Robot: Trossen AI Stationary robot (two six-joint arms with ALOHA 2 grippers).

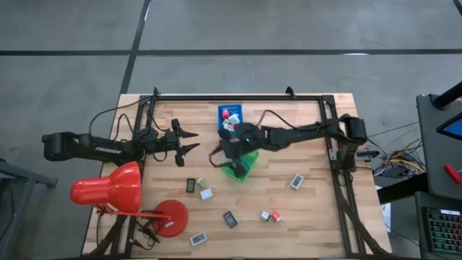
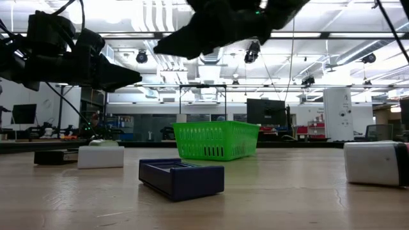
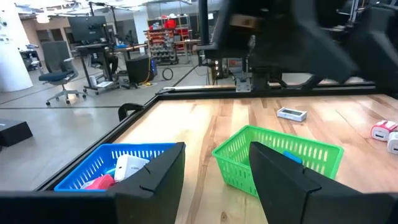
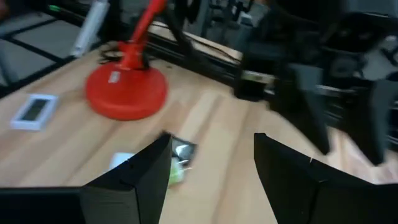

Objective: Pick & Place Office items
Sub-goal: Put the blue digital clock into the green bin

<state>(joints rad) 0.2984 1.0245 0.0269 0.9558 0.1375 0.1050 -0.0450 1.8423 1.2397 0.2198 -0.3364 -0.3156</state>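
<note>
The office items lie scattered on the near half of the table: a dark piece [image 1: 190,185], a green one [image 1: 201,183], white ones [image 1: 206,193] [image 1: 297,181] and a red one [image 1: 275,216]. Some lie in the blue tray [image 1: 229,115], where a white piece [image 3: 129,167] shows. My right gripper [image 1: 218,156] [image 4: 211,140] hovers open at the left edge of the green tray [image 1: 244,166], pointing toward the table's near left, with nothing between its fingers. My left gripper [image 1: 193,142] [image 3: 214,149] waits open left of both trays, raised off the table.
A big red desk lamp [image 1: 108,189] with its round base [image 1: 170,217] stands at the table's near left corner. A black frame [image 1: 238,96] runs along the far and side edges. A dark flat piece [image 2: 182,177] lies nearest the low camera. Bare wood shows between the scattered pieces.
</note>
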